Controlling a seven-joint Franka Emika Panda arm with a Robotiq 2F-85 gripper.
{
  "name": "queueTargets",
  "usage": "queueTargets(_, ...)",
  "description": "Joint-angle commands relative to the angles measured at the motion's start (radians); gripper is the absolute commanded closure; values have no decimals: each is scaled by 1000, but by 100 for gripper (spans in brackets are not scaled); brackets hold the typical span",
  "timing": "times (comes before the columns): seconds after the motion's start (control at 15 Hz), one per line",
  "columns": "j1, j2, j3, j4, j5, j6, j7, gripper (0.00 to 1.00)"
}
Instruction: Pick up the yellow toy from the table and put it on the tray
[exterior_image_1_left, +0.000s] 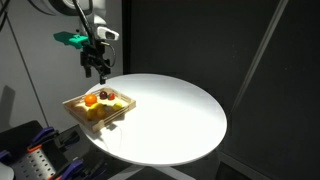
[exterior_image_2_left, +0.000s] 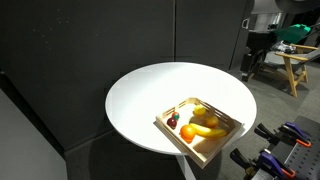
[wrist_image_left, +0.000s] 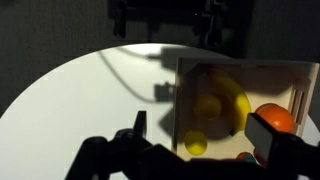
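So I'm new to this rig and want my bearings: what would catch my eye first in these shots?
The round white table glows against the dark room. At its edge sits a wooden tray holding an orange round toy and yellow toys. The tool hangs above the tray, open and empty.

Small round bright-yellow toy (wrist_image_left: 197, 146) resting inside the shallow light-brown wooden tray (exterior_image_2_left: 178, 142).
You'll find that tray lying flat at the edge of the large round white table (exterior_image_2_left: 150, 95).
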Motion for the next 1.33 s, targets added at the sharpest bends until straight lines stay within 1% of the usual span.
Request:
queueTargets(0.0, -2, -47, -7, -14, 20, -28, -8, 0)
queueTargets(0.67, 10, -99, -20, -34, 54, -17, -57, 0)
queueTargets(1.13, 10, -128, -22, -45, 61, -21, -58, 0)
queueTargets(1.2, 2, -93, -6, -30, 39, -9, -28, 0)
queueTargets(1.27, 2, -94, -6, -31, 39, -9, -28, 0)
